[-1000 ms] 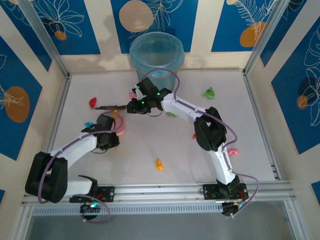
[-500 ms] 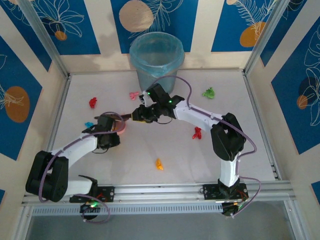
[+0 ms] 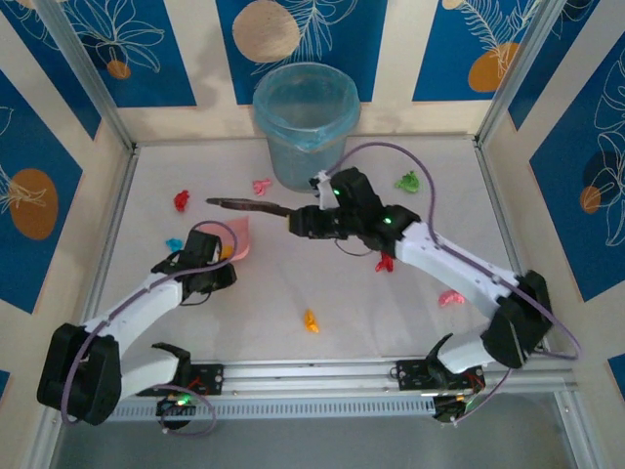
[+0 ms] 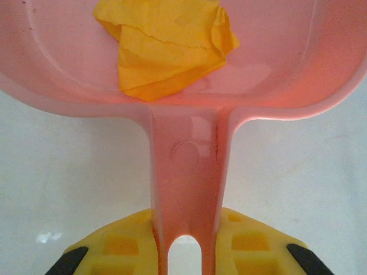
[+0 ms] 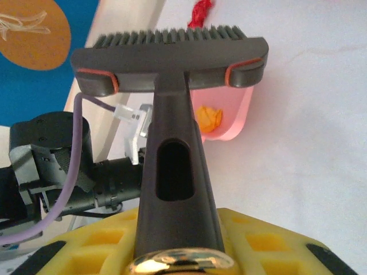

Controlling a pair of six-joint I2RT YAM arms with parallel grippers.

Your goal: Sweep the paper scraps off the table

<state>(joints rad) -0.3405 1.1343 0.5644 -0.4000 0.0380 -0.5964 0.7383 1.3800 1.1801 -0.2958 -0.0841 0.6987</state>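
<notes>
Left jaws are clamped on the handle of the pink dustpan [image 4: 287,51]. The yellow pads squeeze the stem from both sides, no gap. The pan looks to sit low on the surface [image 3: 342,293] w/ its mouth pointing away from the left arm, prob so scraps can be pushed straight in. One orange scrap [image 4: 166,46] lies inside, against the back wall.

Right jaws are shut tight on the handle end of the dark hand brush [image 5: 172,51], a far-back grip that gives the head max reach. From overhead the brush [image 3: 244,204] lies roughly level, its head out past the pan's far side and near a red scrap [image 3: 181,200]. That reads as set-up for a pulling stroke toward the pan. Can't tell if the bristles touch the surface.

Most paper scraps are loose and well apart:
- pink [image 3: 261,186], just beside the bin's base
- cyan [image 3: 174,243], left of the left wrist
- green [image 3: 408,182], far right
- another red [image 3: 385,261], by the right forearm
- pink [image 3: 450,298] and orange [image 3: 311,320], toward the near edge

The translucent blue bin [image 3: 293,147] stands at the far edge — likely where the pan gets emptied.
</notes>
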